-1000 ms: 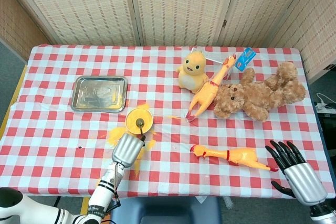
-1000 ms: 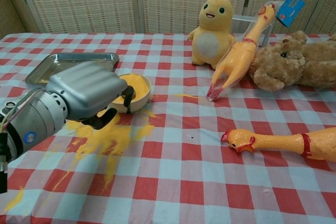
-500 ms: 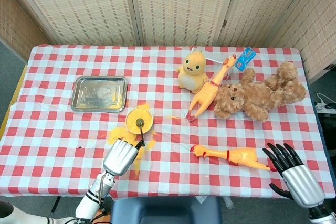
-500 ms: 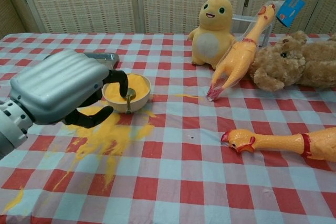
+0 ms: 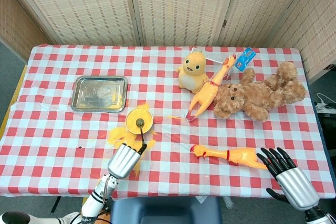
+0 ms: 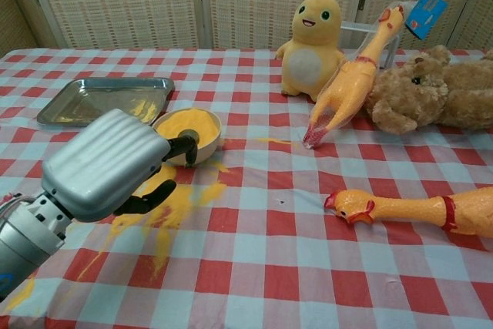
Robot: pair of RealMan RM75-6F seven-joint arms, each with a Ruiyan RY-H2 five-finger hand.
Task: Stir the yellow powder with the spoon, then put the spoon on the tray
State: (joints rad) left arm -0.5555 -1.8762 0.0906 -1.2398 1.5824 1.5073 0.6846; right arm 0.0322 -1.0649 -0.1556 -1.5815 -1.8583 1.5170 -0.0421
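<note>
Spoon propped in powder bowl at frame centre-left. Left hand just below, fingers curled, grip on handle unclear. Right hand lower right, fingers spread.

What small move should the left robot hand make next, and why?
Probably grip the spoon to stir: the left robot hand is beside the spoon, which has its bowl in the yellow powder of the bowl, and the tray holds no spoon.
</note>
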